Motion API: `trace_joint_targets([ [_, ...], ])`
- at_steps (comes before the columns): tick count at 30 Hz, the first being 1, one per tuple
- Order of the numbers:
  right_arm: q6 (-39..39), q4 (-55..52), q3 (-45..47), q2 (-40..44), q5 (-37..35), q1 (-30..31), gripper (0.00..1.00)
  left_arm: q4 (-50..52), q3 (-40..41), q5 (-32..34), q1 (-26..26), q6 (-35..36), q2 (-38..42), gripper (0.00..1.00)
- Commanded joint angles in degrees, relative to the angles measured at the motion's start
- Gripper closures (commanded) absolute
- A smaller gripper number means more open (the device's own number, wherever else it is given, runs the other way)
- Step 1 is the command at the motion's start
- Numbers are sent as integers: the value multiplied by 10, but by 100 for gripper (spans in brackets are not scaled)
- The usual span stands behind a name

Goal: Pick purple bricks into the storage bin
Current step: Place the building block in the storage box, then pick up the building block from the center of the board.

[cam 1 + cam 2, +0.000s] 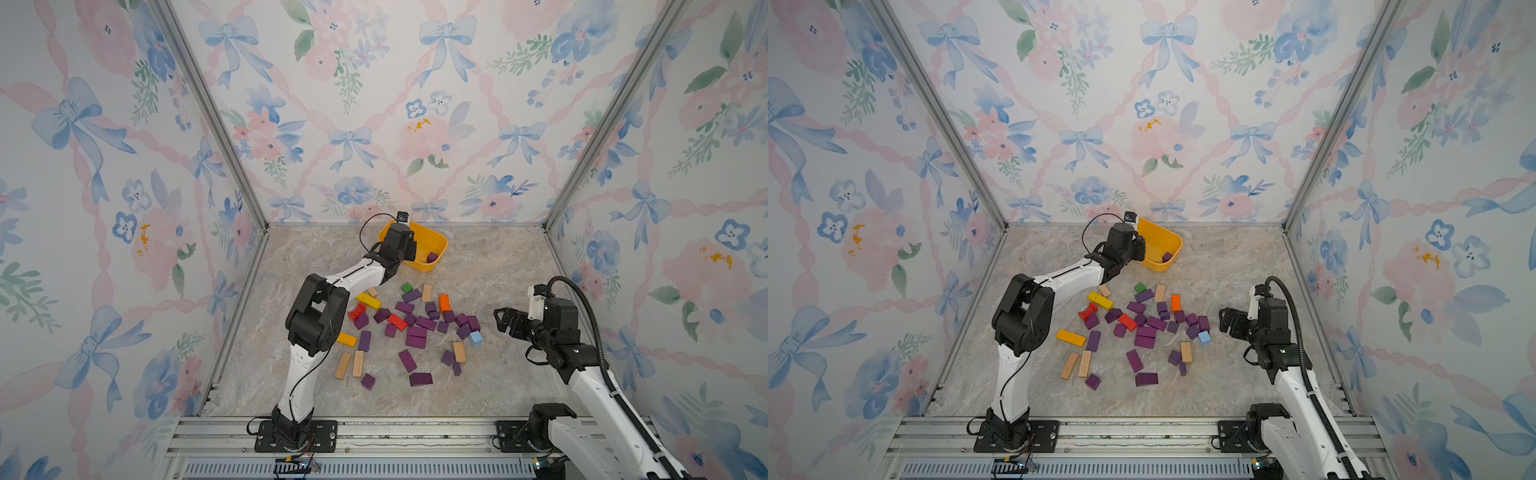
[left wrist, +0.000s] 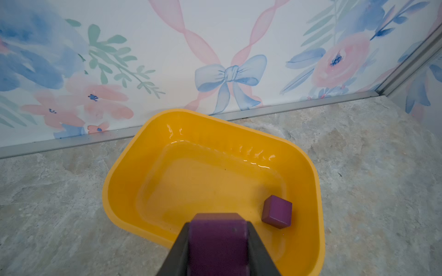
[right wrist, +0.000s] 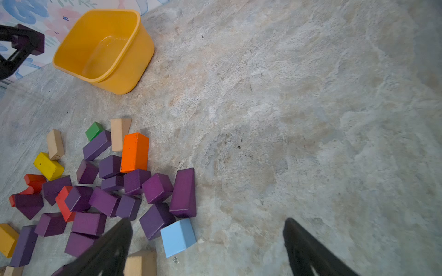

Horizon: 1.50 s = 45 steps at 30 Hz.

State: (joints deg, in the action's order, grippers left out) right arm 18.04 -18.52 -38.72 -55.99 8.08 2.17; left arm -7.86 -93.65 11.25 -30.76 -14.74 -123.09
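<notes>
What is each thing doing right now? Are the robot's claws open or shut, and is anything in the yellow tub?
left gripper: shut on a purple brick, above the storage bin.
right gripper: open, empty.
storage bin: upright, holding one purple cube.
purple cube: lying loose on the bin's floor.
loose purple bricks: lying on the table, mixed with other colours.

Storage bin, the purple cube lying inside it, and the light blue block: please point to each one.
storage bin [image 2: 124,191], left wrist view, inner wall
purple cube [image 2: 277,210], left wrist view, upper face
light blue block [image 3: 177,237], right wrist view, broad face
</notes>
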Motion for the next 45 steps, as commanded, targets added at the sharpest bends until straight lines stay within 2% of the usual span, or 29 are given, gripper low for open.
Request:
trace_joint_targets([
  [1, 8, 5, 5, -14, 15, -6, 3, 0, -41, -21, 12, 4, -21, 63],
  [2, 8, 4, 5, -15, 15, -6, 3, -1, -47, -24, 13, 6, -25, 52],
  [4, 8, 4, 6, -11, 15, -6, 3, 0, -56, -20, 13, 9, -28, 20],
  [6, 10, 6, 9, -6, 14, -7, 3, -2, -56, -12, 13, 13, -24, 13],
  [11, 19, 16, 19, 6, 11, -8, 3, -2, -34, -1, 11, 30, 6, 9],
  [15, 19, 26, 26, 15, 18, -9, 3, -11, 15, 18, 8, 32, 50, 9],
  [18, 12, 25, 21, 9, 38, -9, 3, -32, 81, 27, 4, 20, 101, 9],
  [23, 8, 33, 17, 4, 68, -9, 3, -134, 238, 25, -5, -16, 213, 9],
  [27, 2, 9, 3, 13, 68, 1, 3, -136, 328, 50, -31, -2, 293, 9],
  [29, -25, -11, -1, 32, 42, 34, 3, -136, 387, 70, -55, 20, 339, 9],
  [33, -67, -95, -38, 32, -57, 134, 3, -138, 486, 110, -98, 55, 407, 7],
  [39, -61, -138, -63, 12, -66, 243, 0, -158, 588, 87, -102, 43, 462, 6],
  [45, -18, -176, -77, -22, -70, 314, 18, -261, 709, 7, -106, 73, 520, 5],
])
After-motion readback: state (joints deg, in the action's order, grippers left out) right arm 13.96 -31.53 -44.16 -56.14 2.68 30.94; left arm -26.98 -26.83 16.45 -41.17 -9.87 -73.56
